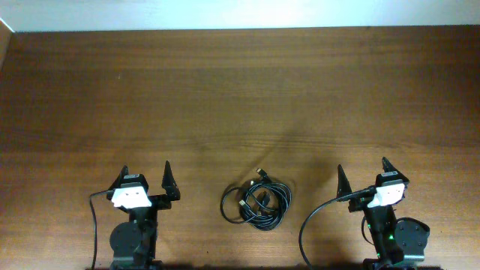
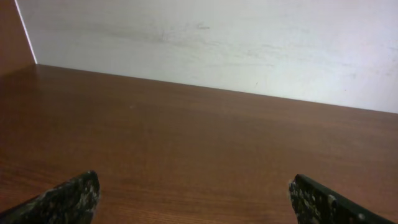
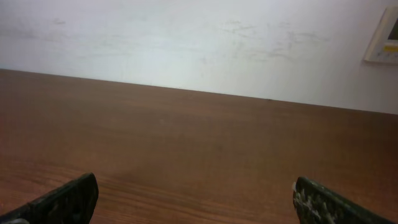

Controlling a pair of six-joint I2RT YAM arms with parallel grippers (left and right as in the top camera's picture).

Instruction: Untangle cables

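While spread wide and gripping nothing: left fingers, dark and pointed, aimed at the far edge of the counter. Likewise parted wide and bare: right fingers, aimed the same way. In the left wrist view, only the speckled tips of the left fingers at the two bottom corners, plain brown wood between. In the right wrist view, much the same (tips of the right fingers low in the corners, wood between).

Just behind each pair, a white-topped base on the left and another on the right, each with a thick black wire curving back toward the near edge.

Between the two arms, near the counter's front edge and about midway: the cables, thin and black, lying flat in one loose round coil of overlapping loops. Apart from both pairs of fingers, touching neither. One metal-tipped plug poking out on the far side of the coil; a second plug end inside the loops.

Farther out, open wood grain up to a pale wall. On that wall, at the right wrist view's upper right edge, a pale plate, cut off by the frame.
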